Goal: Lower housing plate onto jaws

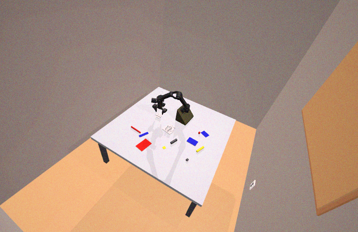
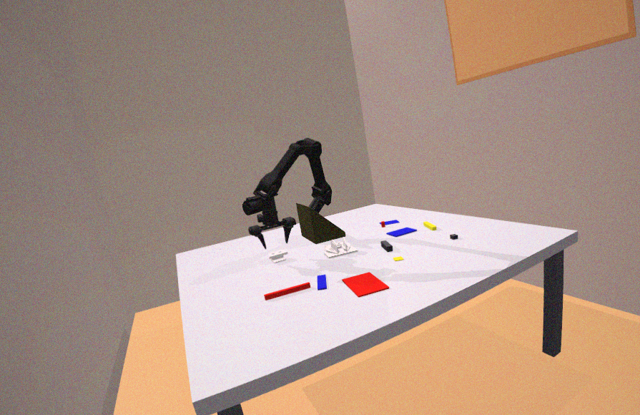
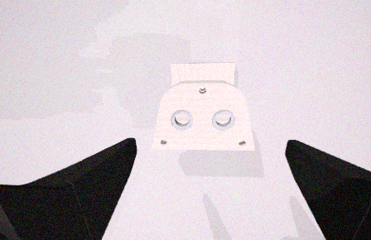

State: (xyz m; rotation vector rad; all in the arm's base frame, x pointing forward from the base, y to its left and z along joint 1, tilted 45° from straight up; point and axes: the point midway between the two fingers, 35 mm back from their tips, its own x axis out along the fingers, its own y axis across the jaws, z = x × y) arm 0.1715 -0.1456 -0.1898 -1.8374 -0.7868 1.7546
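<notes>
The white housing plate (image 1: 158,115) (image 2: 277,252) (image 3: 202,101) has two ringed holes and three small holes. It sits raised over the table on a smaller white support (image 3: 203,71), its straight edge towards my fingers in the wrist view. My gripper (image 1: 159,112) (image 2: 276,245) (image 3: 209,146) is open and empty, just above the plate, pointing down. In the wrist view the fingertips stand wide of the plate on either side. The white base (image 1: 169,133) (image 2: 341,253) carrying the two jaws (image 1: 168,128) (image 2: 337,245) stands apart from the plate, nearer the arm's mount. The stubs are too small to make out.
The dark wedge-shaped mount (image 1: 184,117) (image 2: 317,230) is behind the jaw base. A red bar (image 1: 135,129) (image 2: 287,290), a blue bar (image 1: 143,134) (image 2: 321,282), a red sheet (image 1: 143,145) (image 2: 365,284) and a dark block (image 1: 173,141) (image 2: 386,246) lie around. More small coloured pieces lie farther off.
</notes>
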